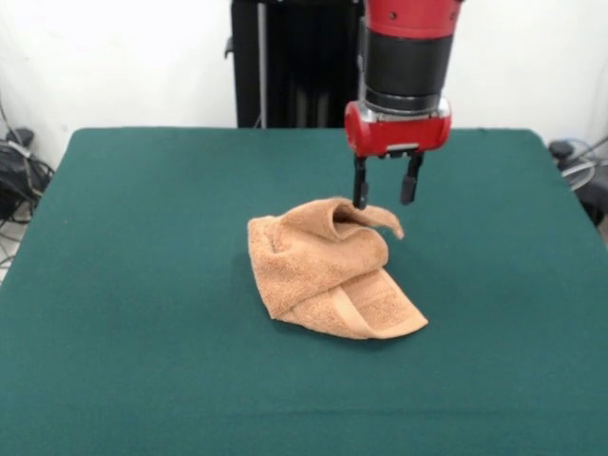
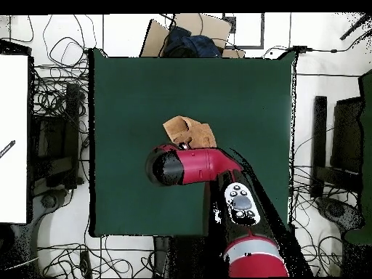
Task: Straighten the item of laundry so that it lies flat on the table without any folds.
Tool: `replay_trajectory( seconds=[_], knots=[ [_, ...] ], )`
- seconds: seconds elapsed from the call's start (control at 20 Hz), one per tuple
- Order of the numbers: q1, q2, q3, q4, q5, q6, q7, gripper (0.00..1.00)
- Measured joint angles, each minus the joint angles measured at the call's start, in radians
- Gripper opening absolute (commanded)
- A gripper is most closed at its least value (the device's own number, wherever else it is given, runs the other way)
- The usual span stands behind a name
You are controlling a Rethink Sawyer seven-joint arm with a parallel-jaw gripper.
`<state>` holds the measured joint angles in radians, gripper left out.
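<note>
The peach-orange towel [image 1: 328, 269] lies crumpled and folded over itself near the middle of the dark green table [image 1: 133, 285]. A raised fold stands at its far right top. My gripper [image 1: 386, 189] hangs just above that raised fold, fingers apart and empty; the fingertip on the left in the front view is at the fold's edge. In the overhead view the red arm [image 2: 192, 166] covers the gripper and part of the towel [image 2: 186, 131], which shows just beyond the arm on the table [image 2: 123, 109].
The robot's black pedestal [image 1: 285, 62] stands behind the table's far edge. Cables and equipment [image 1: 19, 171] lie off the table's sides. A box and a dark cloth [image 2: 185, 40] sit beyond the table in the overhead view.
</note>
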<state>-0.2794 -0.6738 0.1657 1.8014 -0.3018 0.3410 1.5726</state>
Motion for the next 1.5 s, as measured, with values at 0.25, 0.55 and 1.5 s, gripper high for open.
replay_trajectory(
  seconds=[0.25,0.55,1.5],
  knots=[
    [-0.010,0.045,0.000,-0.007,0.000,0.000,0.000,1.00],
    [-0.015,0.099,0.000,-0.010,0.000,0.000,0.000,1.00],
    [-0.039,0.172,0.010,-0.012,0.000,-0.071,0.000,1.00]
  ],
)
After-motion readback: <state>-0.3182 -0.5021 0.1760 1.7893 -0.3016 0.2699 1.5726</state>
